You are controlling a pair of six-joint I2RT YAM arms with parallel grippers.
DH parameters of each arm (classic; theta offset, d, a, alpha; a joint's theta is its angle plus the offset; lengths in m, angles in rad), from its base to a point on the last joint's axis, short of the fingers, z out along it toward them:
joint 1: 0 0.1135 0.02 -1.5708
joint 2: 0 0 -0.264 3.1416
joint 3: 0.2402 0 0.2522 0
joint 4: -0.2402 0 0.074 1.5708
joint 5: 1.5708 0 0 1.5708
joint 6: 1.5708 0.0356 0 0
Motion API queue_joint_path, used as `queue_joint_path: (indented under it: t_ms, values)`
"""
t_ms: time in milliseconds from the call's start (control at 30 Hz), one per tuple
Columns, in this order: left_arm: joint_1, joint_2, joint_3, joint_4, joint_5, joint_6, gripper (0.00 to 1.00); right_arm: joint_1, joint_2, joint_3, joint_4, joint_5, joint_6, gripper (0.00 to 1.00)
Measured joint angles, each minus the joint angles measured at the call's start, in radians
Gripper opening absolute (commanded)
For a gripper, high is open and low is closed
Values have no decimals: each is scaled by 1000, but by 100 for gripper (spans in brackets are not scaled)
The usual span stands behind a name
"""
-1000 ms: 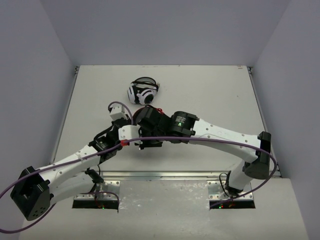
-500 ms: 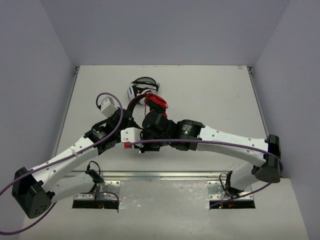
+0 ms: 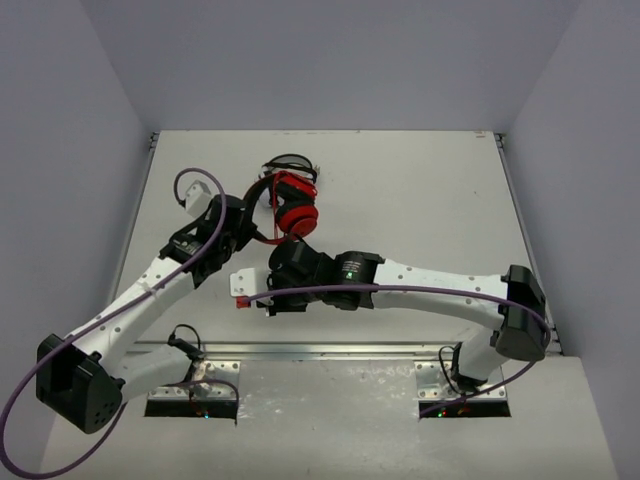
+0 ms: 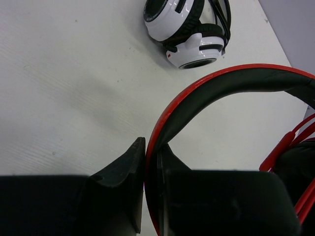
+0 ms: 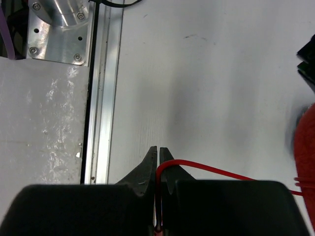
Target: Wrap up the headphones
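The red over-ear headphones with black pads (image 3: pixel 293 212) are left of centre in the air above the white counter (image 3: pixel 420 190), at mid-depth. Directly behind them, toward the back wall, lie the white-and-black plastic headphones (image 3: pixel 288 163). The left end effector (image 4: pixel 151 164) is just left of the red pair, with a finger on either side of the headband (image 4: pixel 221 81). The right end effector (image 5: pixel 158 155) is in front of the red pair, nearer the counter's front edge. The thin red cord (image 5: pixel 206 170) is pinched between its fingers. The metal rail (image 5: pixel 101 88) runs along that front edge.
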Motion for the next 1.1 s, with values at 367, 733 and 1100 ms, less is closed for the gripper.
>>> queue_joint_path:
  t_ms: [367,733,1100]
  values:
    - [120,-11,25,-34,109,71,0,5,-104,-290,170,29,27,1]
    - [159,-25,82,-34,182,85,0,6,-136,-373,352,64,56,1]
    - [186,-56,100,-36,216,87,0,6,3,-328,422,143,56,1]
